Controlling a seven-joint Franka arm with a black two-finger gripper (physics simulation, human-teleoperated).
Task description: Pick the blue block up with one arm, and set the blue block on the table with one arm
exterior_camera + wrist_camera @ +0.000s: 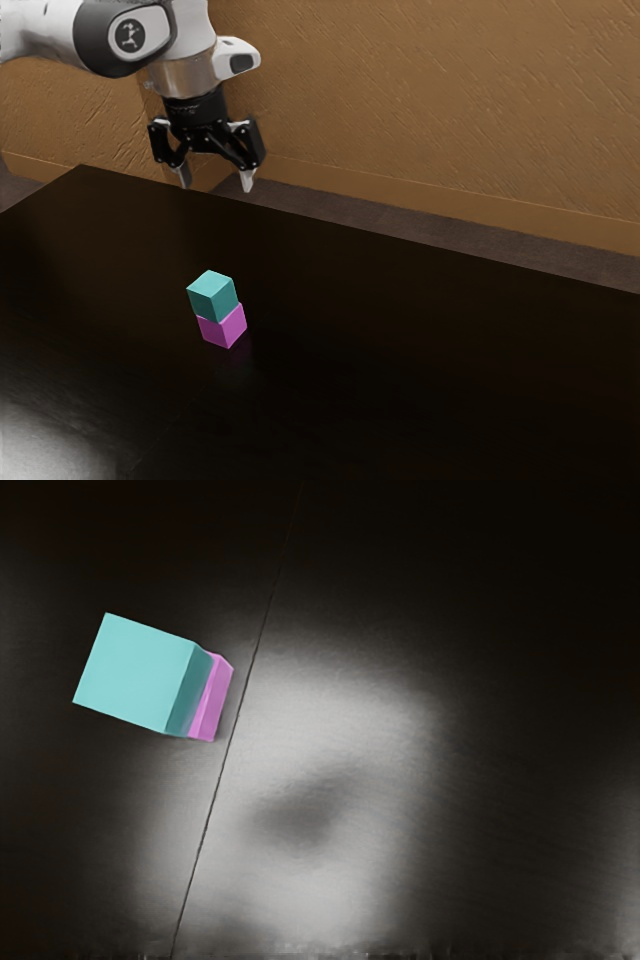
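Note:
My gripper (217, 187) hangs in the air in the exterior view, pointing down, its two fingertips well apart with nothing between them. The blue block (212, 296), teal in colour, rests on top of a pink block (224, 327), which stands on the dark table (420, 350). Both blocks are lower than the gripper and apart from it. In the wrist view the blue block (140, 674) covers most of the pink block (212, 700), whose side shows along one edge.
The table's far edge runs below a brown textured wall (440, 100). A thin seam (235, 725) crosses the tabletop beside the blocks, and a bright glare lies on the table surface.

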